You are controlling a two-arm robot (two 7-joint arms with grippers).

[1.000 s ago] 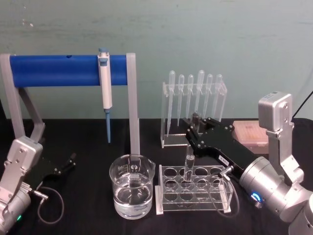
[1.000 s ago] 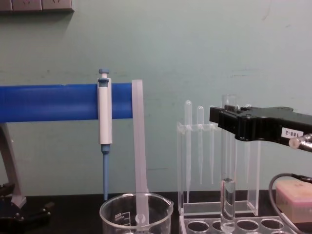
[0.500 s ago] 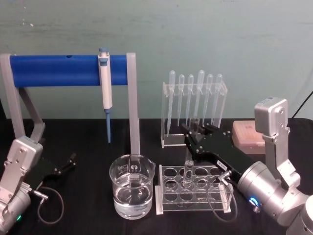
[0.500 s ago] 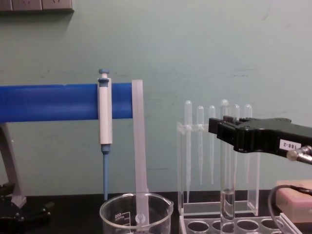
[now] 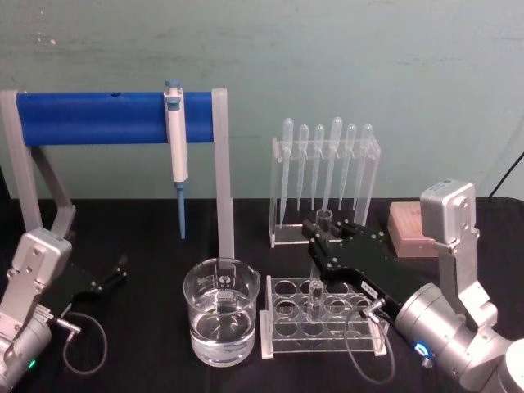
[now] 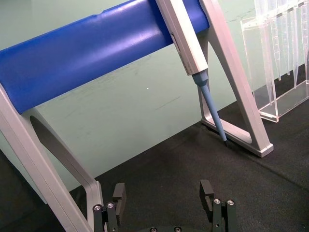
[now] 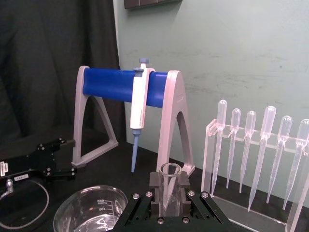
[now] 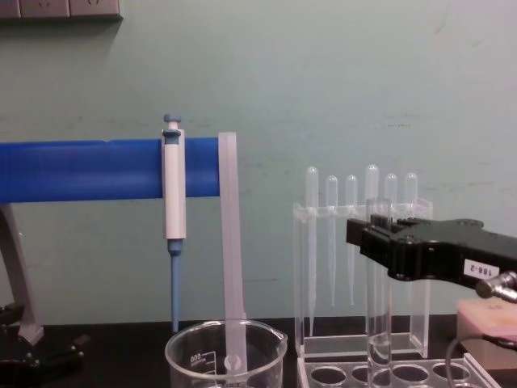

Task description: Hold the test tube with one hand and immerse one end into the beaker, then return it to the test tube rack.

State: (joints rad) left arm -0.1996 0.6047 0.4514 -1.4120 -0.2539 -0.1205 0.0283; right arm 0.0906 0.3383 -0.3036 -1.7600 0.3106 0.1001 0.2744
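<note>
Bench surface was a black cloth-covered table (image 5: 147, 237). Standing directly on it: the blue-barred pipettor stand (image 5: 115, 119) at rear left; the beaker (image 5: 221, 311), part-filled with clear liquid, front centre; a clear tube rack (image 5: 323, 319) just right of the beaker; the clear acrylic pipette rack (image 5: 326, 184) behind that; a pink box (image 5: 407, 229) at far right.

The test tube (image 5: 318, 260) was clear glass, like the beaker (image 5: 221, 321) with its white printed marks. The right gripper (image 5: 322, 243) was black and bore a white numbered label. The pipettor (image 5: 175, 153) was white and blue.
</note>
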